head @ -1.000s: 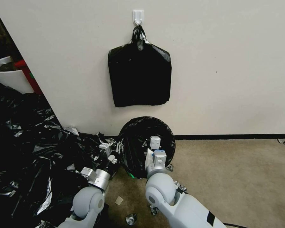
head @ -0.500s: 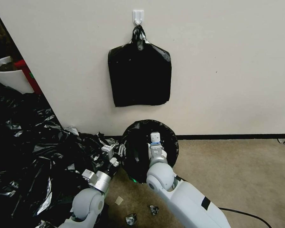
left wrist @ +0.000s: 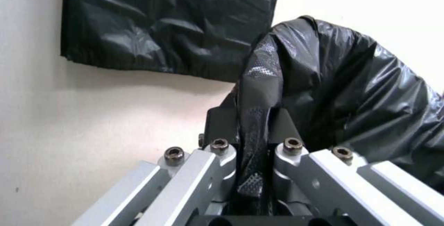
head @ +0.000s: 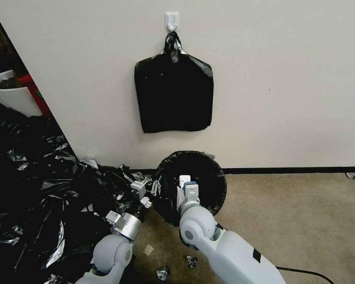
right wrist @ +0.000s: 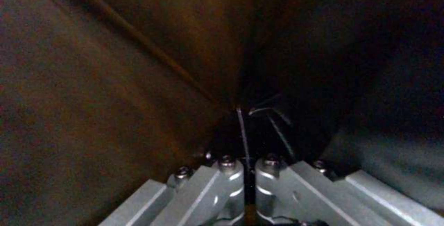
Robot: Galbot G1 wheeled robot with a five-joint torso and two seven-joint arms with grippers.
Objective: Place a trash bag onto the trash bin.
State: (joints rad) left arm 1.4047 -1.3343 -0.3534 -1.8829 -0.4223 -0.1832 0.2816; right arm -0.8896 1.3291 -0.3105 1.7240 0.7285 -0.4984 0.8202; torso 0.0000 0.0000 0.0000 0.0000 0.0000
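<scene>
The trash bag (head: pixel 205 177) is a glossy black film spread into a round open mouth at the foot of the wall. My left gripper (head: pixel 156 186) holds its left edge. In the left wrist view that gripper (left wrist: pixel 252 139) is shut on a bunched fold of the trash bag (left wrist: pixel 333 90). My right gripper (head: pixel 184 182) reaches into the bag's mouth from the front. In the right wrist view that gripper (right wrist: pixel 246 149) is shut on a thin sheet of film, with dark film (right wrist: pixel 138 63) all around. The trash bin is hidden.
A flat stack of black bags (head: pixel 173 98) hangs from a white hook (head: pixel 172 20) on the wall above. A large heap of black bags (head: pixel 35 185) covers the floor on the left, with a white planter (head: pixel 10 94) behind. Open carpet (head: pixel 296 221) lies to the right.
The bag's mouth has shifted a little to the right and spread wider. My right gripper has drawn back lower inside it. The left gripper has followed slightly rightward, still holding the edge.
</scene>
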